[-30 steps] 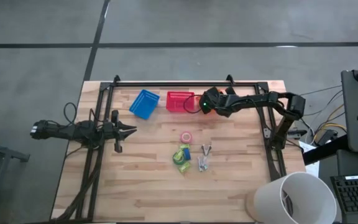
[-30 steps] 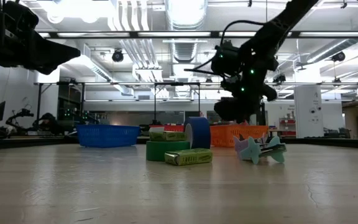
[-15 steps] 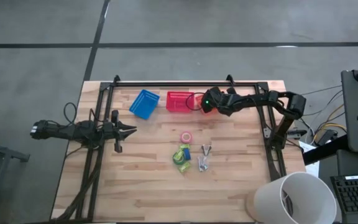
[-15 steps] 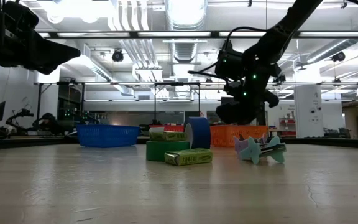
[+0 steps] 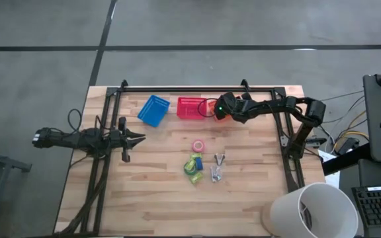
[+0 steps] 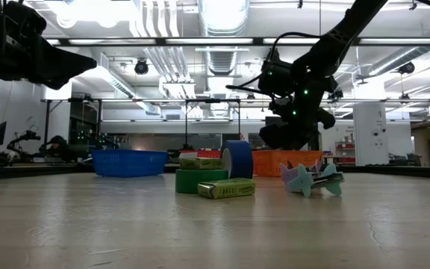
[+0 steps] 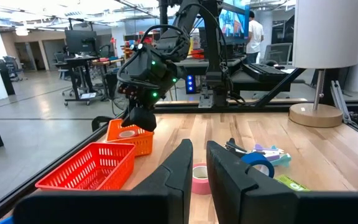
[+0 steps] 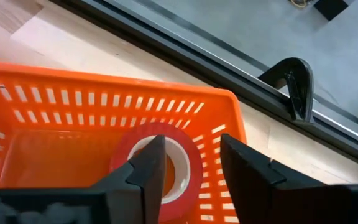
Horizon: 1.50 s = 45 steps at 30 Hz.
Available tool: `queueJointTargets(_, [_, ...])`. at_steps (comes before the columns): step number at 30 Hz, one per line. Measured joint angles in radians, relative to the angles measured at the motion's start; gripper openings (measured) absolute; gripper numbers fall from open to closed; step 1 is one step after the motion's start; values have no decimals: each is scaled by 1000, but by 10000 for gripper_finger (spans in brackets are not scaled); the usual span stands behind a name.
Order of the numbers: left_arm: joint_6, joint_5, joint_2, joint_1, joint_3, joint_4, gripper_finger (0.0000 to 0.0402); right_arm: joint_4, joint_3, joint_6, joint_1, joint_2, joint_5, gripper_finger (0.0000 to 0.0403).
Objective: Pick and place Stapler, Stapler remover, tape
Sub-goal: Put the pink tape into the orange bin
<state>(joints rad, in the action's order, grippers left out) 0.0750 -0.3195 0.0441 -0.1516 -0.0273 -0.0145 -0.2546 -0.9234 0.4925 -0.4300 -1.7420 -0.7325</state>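
Fingers of the right gripper (image 8: pixel 188 165) stood parted over the orange basket (image 8: pixel 55 106), with a red roll of tape (image 8: pixel 157 168) lying on the basket floor just between and below them; from the wrist view I could not tell whether the tips touched the roll or had let it go. In the high view that gripper (image 5: pixel 221 109) hung at the upper middle of the frame, above the orange basket (image 5: pixel 211 108), which sat just beside the red basket (image 5: pixel 192 108) and near the blue basket (image 5: pixel 153 110).

The left gripper (image 7: pixel 196 163) waited at the left of the bench (image 5: pixel 151 198), its fingers close together with a narrow gap and nothing between them.

At the centre of the bench lay the rest: a pink roll of tape (image 5: pixel 198 145), a blue roll (image 6: pixel 237 159) standing on edge, a green roll (image 6: pixel 201 180) lying flat, yellow-green boxes (image 6: pixel 226 189) beside them, and the pale staple removers (image 6: pixel 312 179) at the right of the cluster.
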Motion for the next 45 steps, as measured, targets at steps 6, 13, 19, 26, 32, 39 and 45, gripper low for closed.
queueJointTargets(6, [0,0,0,0,0,0,51,-1,-34,-50,41,1,4,177])
queueJointTargets(13, [0,0,0,0,0,0,51,-1,-109,-105,111,1,26,180])
queueJointTargets(19, [0,0,0,0,0,0,51,3,-158,-161,184,1,273,176])
queueJointTargets(26, [0,0,0,0,0,0,51,7,-183,-190,250,-1,531,162])
queueJointTargets(32, [0,0,0,0,0,0,51,8,-175,-215,291,-18,558,153])
queueJointTargets(39, [0,0,0,0,0,0,51,37,-172,-232,333,-59,576,161])
queueJointTargets(45, [0,0,0,0,0,0,51,67,-169,-230,338,-110,576,173])
